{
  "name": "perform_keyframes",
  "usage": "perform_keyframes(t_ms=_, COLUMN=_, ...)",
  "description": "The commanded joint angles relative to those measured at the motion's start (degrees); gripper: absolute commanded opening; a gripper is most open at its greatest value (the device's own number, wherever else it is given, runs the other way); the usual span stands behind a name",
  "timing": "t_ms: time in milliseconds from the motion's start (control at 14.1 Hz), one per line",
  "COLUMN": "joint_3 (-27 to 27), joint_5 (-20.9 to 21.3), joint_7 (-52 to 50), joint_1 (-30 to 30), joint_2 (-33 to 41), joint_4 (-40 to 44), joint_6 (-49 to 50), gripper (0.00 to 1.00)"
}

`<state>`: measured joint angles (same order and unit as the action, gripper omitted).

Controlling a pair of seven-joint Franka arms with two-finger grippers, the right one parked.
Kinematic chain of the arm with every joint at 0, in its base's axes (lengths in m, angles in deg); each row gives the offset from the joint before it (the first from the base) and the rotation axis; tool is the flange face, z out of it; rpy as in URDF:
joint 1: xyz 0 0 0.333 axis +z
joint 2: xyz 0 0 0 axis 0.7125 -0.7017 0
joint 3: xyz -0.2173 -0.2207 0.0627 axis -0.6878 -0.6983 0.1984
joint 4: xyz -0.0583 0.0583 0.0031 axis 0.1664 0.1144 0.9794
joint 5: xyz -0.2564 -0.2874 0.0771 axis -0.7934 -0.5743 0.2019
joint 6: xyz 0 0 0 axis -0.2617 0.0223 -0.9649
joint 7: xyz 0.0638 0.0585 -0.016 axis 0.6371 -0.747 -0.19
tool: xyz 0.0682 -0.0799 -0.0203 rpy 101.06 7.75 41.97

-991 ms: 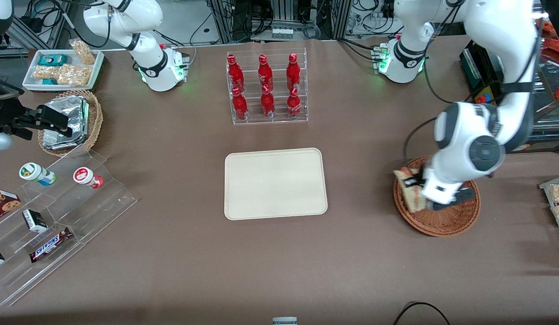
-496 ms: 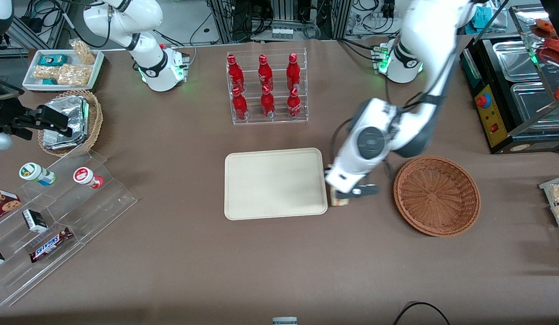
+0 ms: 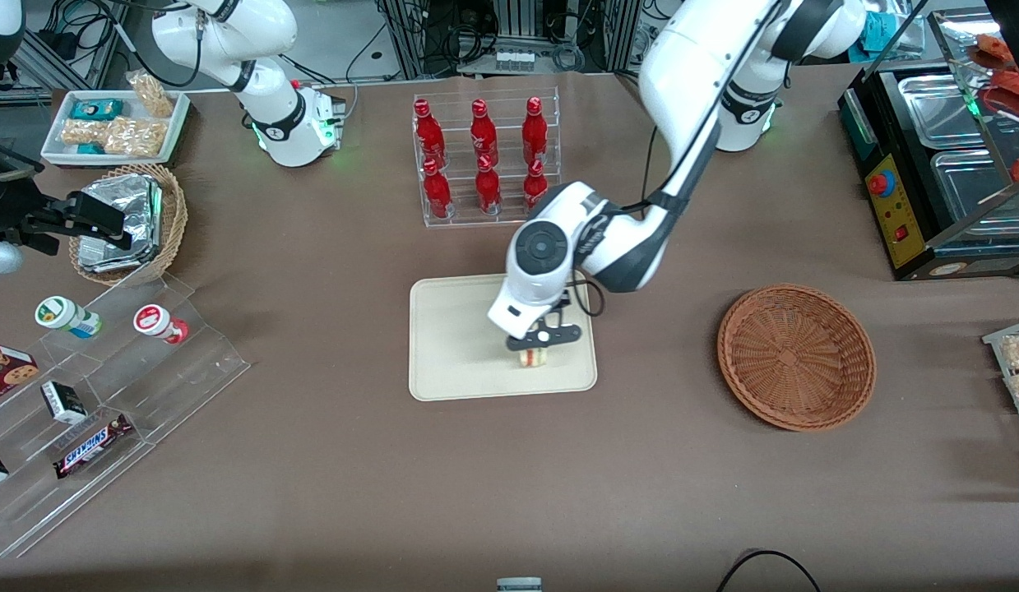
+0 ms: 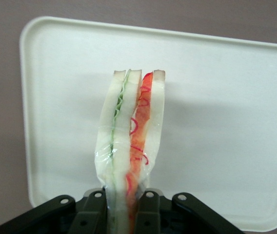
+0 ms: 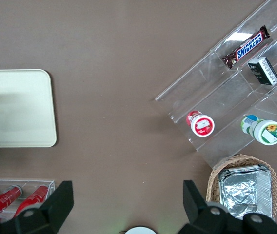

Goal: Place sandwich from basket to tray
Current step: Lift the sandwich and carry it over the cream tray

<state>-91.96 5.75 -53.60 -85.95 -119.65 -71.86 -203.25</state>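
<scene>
Left wrist view: gripper [image 4: 128, 214] closed on the sandwich [image 4: 129, 151], both black fingers [image 4: 92, 214] pressed against the outer bread slices at its base. Wedge is wrapped in clear film, one green filling layer and one orange-red layer visible edge-on, tip pointing away from the camera toward the tray [image 4: 226, 97]. Front view: gripper [image 3: 535, 341] is over the tray [image 3: 451, 329], near the tray's middle, slightly toward the working arm's end of the desk. Sandwich [image 3: 532, 357] sticks out just below the fingers, pale with a faint coloured stripe; whether it touches the tray surface cannot be told. Basket [image 3: 795, 355] sits on the desk well apart from the tray, toward the working arm's end, nothing in it. Desk [image 3: 312, 460] is covered in brown sheet. Clear rack of red bottles [image 3: 484, 160] stands farther from the front camera than the tray, near the middle of the desk's back edge. Toward the parked arm's end: tan wicker basket with foil packs [image 3: 127, 220], white tray of snack bags [image 3: 114, 123] at that back corner, stepped clear display [image 3: 106, 395] with small tubs and a Snickers bar [image 3: 91, 445]. Equipment frames and cables [image 3: 509, 37] line the back edge of the desk.
</scene>
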Motion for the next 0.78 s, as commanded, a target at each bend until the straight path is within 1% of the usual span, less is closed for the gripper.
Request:
perform_keyframes(t_ms=0, joint_3=0.8, joint_5=0.2, joint_7=-2.5, joint_1=-3.1, joint_2=-4.2, joint_4=5.0, joint_6=-1.3, gripper=0.0)
perform_keyframes(t_ms=354, joint_3=0.8, joint_5=0.1, joint_7=-2.7, joint_1=-5.4, joint_2=-6.6, joint_4=5.6, joint_6=-1.9, gripper=0.0)
perform_keyframes(t_ms=425, joint_3=0.8, joint_5=0.1, joint_7=-2.8, joint_1=-5.4, joint_2=-7.0, joint_4=5.6, joint_6=-1.9, gripper=0.05)
perform_keyframes(t_ms=496, joint_3=0.8, joint_5=0.1, joint_7=-3.0, joint_1=-5.4, joint_2=-7.1, joint_4=5.6, joint_6=-1.9, gripper=0.18)
perform_keyframes(t_ms=566, joint_3=0.8, joint_5=0.2, joint_7=-3.0, joint_1=-5.4, joint_2=-6.8, joint_4=5.6, joint_6=-1.8, gripper=0.54)
perform_keyframes(t_ms=637, joint_3=0.9, joint_5=0.3, joint_7=-2.9, joint_1=-5.3, joint_2=-6.5, joint_4=5.7, joint_6=-1.6, gripper=1.0)
perform_keyframes(t_ms=708, joint_3=1.0, joint_5=0.1, joint_7=-3.6, joint_1=-5.3, joint_2=-6.0, joint_4=5.7, joint_6=-1.5, gripper=1.0)
